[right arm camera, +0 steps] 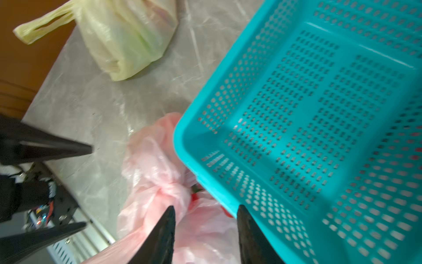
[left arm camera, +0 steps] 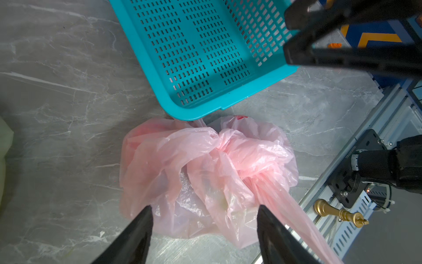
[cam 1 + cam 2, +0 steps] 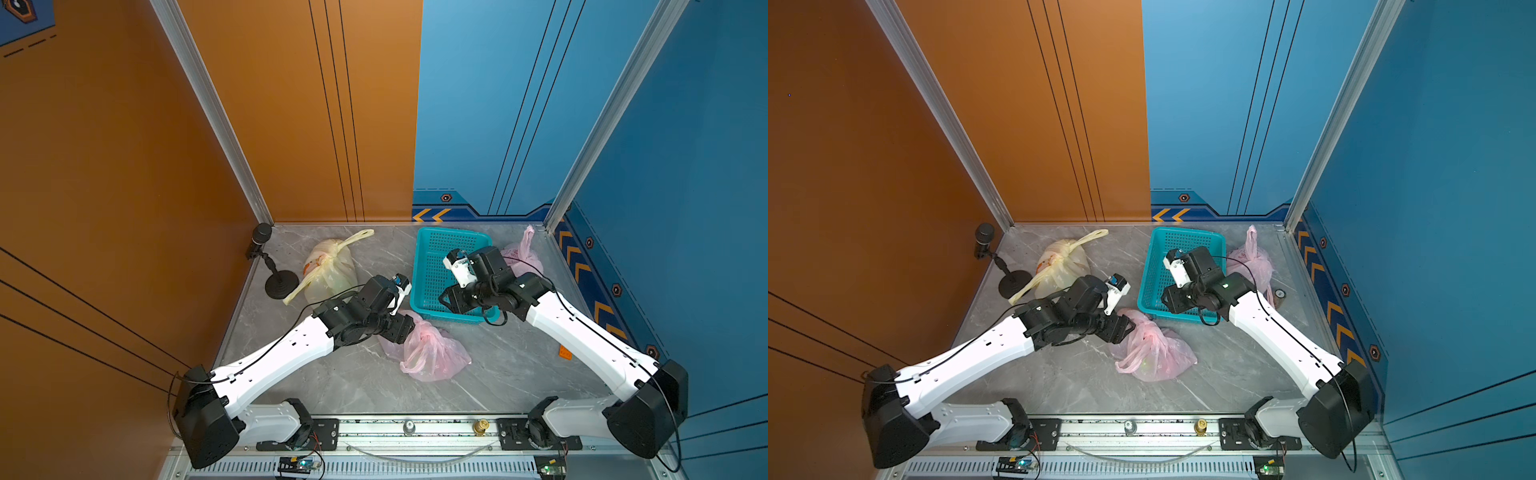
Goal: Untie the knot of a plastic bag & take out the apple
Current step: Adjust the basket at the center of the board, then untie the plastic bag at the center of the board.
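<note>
Left gripper (image 2: 204,206) jaws are spread over the pink bag (image 2: 205,164); a corner of the teal basket (image 2: 142,57) lies just beyond them. Right gripper (image 1: 205,208) jaws are spread beside that corner. Lettering on the black bracket (image 2: 351,164) is illegible.

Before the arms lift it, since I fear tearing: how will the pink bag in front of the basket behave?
Probably floppy: the pink bag is thin, crumpled film, slumped on the table. Likely to swing if lifted by its knot, since something pale green seems to sit low inside.
</note>
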Robot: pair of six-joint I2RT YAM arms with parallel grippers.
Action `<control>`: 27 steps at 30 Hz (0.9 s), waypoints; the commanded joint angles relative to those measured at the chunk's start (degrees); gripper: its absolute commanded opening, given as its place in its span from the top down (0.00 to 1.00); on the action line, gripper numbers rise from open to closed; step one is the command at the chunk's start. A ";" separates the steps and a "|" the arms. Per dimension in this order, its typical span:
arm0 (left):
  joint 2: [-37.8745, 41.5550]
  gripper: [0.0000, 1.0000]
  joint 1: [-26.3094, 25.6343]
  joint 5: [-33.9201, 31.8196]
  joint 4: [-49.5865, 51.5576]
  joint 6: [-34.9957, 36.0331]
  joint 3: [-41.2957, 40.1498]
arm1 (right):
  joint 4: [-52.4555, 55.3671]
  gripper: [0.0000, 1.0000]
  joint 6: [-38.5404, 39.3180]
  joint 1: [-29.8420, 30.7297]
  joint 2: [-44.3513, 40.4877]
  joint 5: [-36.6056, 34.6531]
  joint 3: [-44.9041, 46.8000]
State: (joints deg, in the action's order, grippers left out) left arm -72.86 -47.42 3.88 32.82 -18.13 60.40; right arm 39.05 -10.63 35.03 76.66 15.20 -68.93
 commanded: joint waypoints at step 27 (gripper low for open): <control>-7.31 0.48 0.58 15.13 -19.52 -12.89 -9.04 | 1.39 1.00 -10.30 14.83 3.58 0.62 6.18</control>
State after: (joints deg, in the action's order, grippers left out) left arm -81.34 -46.83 15.94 16.29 -30.13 52.42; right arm 41.50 -18.98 48.49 81.84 14.81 -63.02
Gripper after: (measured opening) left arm 0.546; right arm 0.047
